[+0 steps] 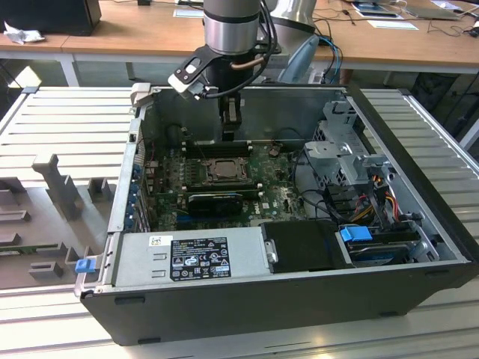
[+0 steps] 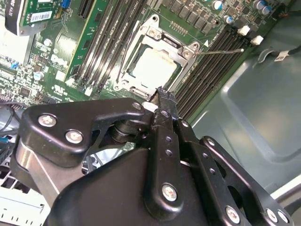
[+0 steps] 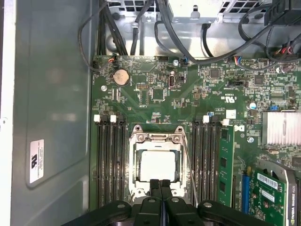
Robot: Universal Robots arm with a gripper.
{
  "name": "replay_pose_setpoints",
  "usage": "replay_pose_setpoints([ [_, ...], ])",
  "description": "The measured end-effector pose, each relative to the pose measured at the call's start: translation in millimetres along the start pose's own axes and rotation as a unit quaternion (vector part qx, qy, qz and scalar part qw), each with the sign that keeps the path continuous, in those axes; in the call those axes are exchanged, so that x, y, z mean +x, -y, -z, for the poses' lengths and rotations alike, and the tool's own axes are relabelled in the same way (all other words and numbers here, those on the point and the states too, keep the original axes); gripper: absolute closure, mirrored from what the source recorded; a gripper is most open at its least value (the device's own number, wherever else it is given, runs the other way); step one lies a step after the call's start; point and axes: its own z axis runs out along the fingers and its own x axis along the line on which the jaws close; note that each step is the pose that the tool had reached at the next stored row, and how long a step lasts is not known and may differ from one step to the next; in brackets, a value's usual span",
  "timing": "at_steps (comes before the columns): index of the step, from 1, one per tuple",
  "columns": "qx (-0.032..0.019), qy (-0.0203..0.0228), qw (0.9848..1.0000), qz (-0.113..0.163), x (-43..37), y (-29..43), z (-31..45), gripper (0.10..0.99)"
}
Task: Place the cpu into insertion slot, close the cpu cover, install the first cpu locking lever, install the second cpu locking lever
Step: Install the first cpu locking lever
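Note:
The cpu [image 3: 157,165] [image 2: 151,67] lies flat in the insertion slot [image 1: 222,170], its pale metal face showing through the window of the cpu cover [image 3: 136,165] [image 2: 182,51]. The cover's silvery frame lies down over the chip. A thin wire locking lever [image 3: 189,169] [image 2: 221,51] runs along one side of the socket and angles out over the memory slots. My gripper [image 3: 161,187] [image 2: 162,94] [image 1: 230,123] hangs just above the socket's edge, shut, fingertips pressed together with nothing between them.
Memory slots [image 3: 109,165] flank the socket on both sides, and a green card [image 3: 275,193] stands beyond them. The grey case wall [image 3: 51,117] is close on one side. Cable bundles [image 1: 374,198] and a drive cage fill the exterior view's right; the power supply [image 1: 194,258] sits in front.

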Motion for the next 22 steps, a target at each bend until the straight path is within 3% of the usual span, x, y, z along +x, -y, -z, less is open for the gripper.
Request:
replay_pose_setpoints([
  [22,0.0012,-0.0012,0.9989,0.046,0.0,0.0,0.3,0.980],
])
